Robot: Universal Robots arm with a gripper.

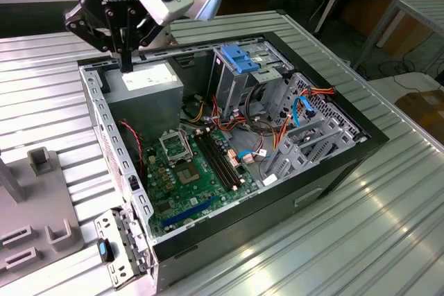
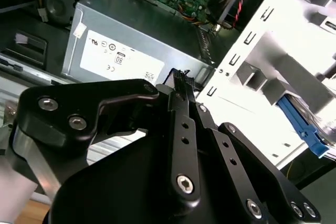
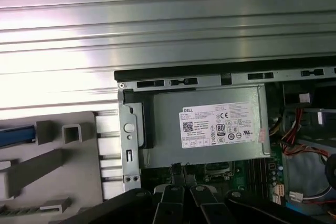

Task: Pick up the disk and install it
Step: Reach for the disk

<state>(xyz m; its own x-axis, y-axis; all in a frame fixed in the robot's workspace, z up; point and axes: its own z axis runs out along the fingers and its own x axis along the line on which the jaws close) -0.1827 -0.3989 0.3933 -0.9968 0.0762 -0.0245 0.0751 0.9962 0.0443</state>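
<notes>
Gripper (image 1: 127, 64) is clenched on nothing, fingertips pressed together, close over the power supply (image 1: 147, 82) inside the open computer case (image 1: 298, 195). The blue-railed disk (image 3: 16, 135) rests well apart from it, on the grey fixture (image 3: 79, 174) outside the case.

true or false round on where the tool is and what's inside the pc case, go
The tool hangs above the grey power supply. True.
The tool is carrying the disk. False: it is shut with nothing in it.
The case lies open, with the motherboard exposed. True.
The blue latch sits on the power supply. False: it tops the drive cage.
</notes>
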